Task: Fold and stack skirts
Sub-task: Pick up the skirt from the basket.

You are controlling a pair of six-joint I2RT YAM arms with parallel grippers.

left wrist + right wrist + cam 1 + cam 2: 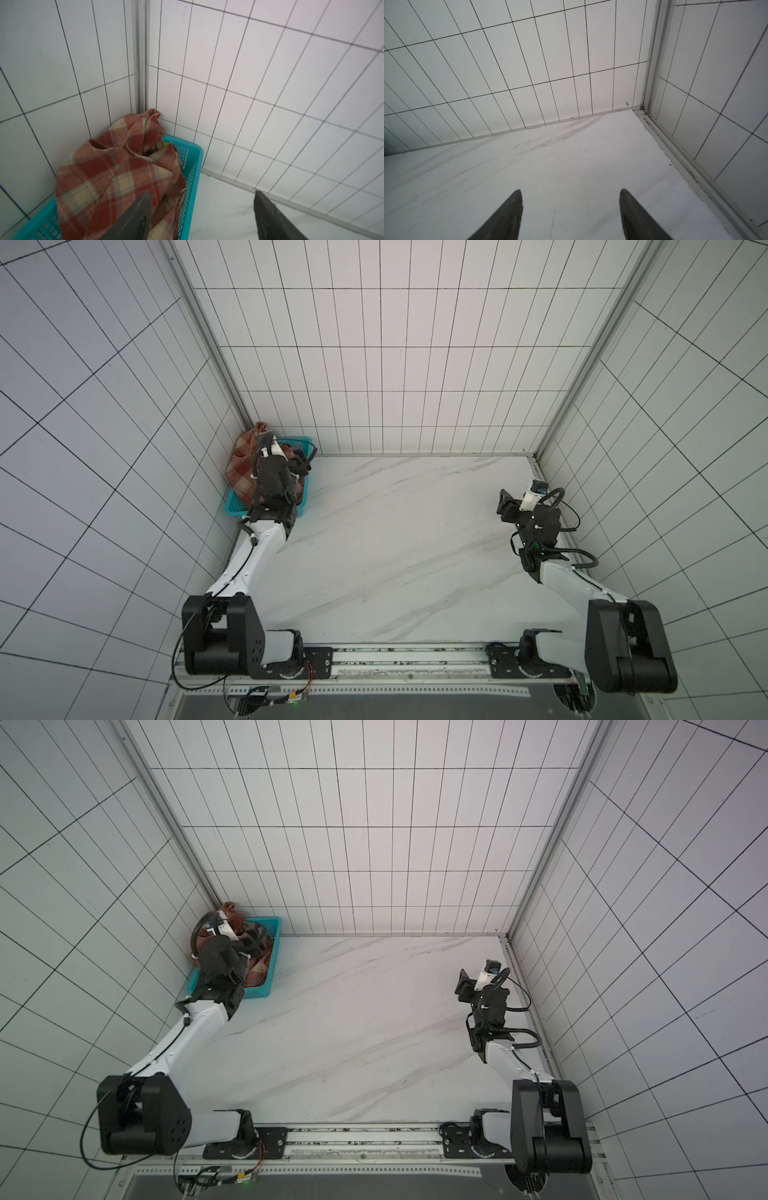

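Note:
A rust-red and cream plaid skirt [108,172] lies crumpled in a heap in a teal perforated basket [193,149]. The heap rises above the rim against the corner of the walls. In both top views the skirt [243,464] [259,969] is largely covered by my left arm. My left gripper [202,192] hangs open over the basket's edge, one finger over the plaid cloth and the other over the table outside the basket. It grips nothing. My right gripper [571,190] is open and empty above the bare table [571,155] at the right [505,504].
The basket [237,506] [257,993] sits in the far left corner of the white marble table [395,531]. Tiled walls close the table in at the left, back and right. A metal rail [415,659] carrying the arm bases runs along the front edge.

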